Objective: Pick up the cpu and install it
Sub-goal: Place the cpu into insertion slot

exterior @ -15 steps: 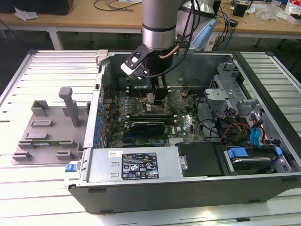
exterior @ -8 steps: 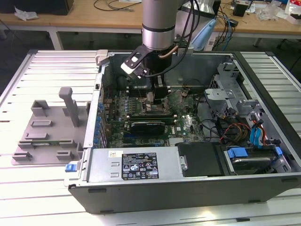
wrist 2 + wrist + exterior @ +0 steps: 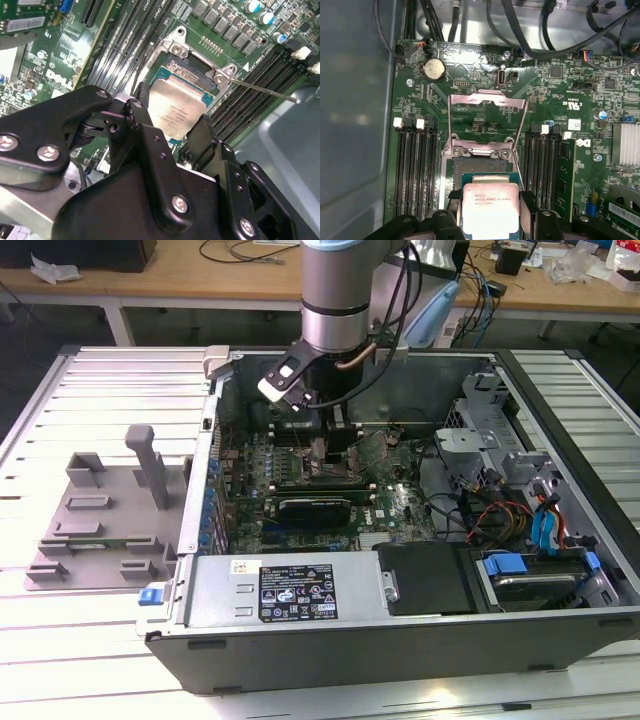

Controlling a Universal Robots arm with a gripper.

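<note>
The black pincer (image 3: pixel 171 122) is clenched on the flat, square, silver-topped cpu (image 3: pixel 176 107) by opposite edges. It hangs over the open black-framed socket (image 3: pixel 470 165), mid-frame in the exterior view, seemingly for alignment.

The cpu (image 3: pixel 490 210) is a flat square chip with a pale silver metal top, small dark print and a thin green rim. In both wrist views it lies level, clamped at two opposite edges by the pincer (image 3: pixel 491 222), over the open socket (image 3: pixel 470 167).
</note>
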